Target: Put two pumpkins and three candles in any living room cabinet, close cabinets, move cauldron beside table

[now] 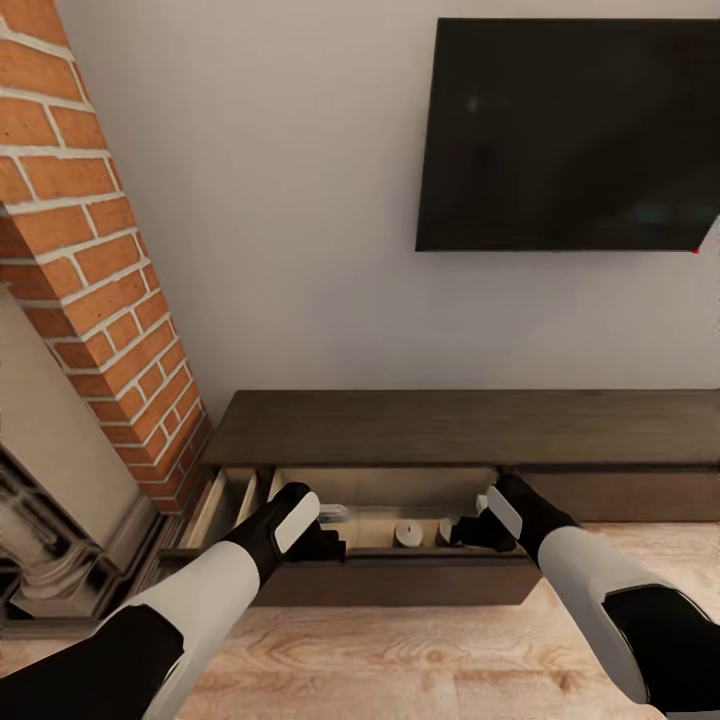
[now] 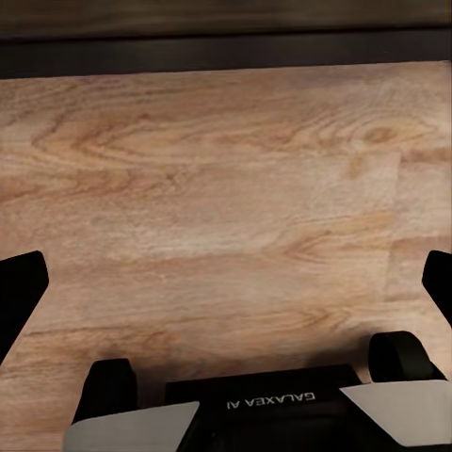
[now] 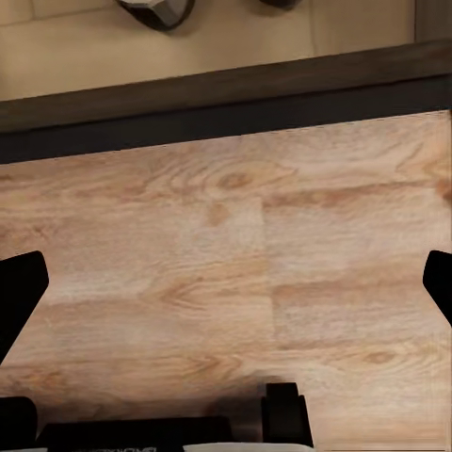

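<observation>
The long dark-brown cabinet (image 1: 460, 428) stands against the wall with one drawer (image 1: 400, 580) pulled out, its pale inside showing. A short white candle (image 1: 407, 533) stands upright in the drawer. A second candle (image 1: 446, 530) beside it is partly hidden by my right gripper (image 1: 468, 530), and one candle (image 3: 155, 9) appears past the drawer's dark front (image 3: 226, 104). My left gripper (image 1: 325, 545) hangs at the drawer's front edge. Both the left gripper (image 2: 226, 282) and the right gripper (image 3: 226, 282) are open over the wood floor, holding nothing. The pumpkins, cauldron and table are out of view.
A brick fireplace column (image 1: 90, 260) stands close on the left. A black TV (image 1: 570, 135) hangs on the wall above the cabinet. To the right, the adjoining drawer front (image 1: 625, 495) is shut. Wood floor (image 1: 420, 660) lies in front of the drawer.
</observation>
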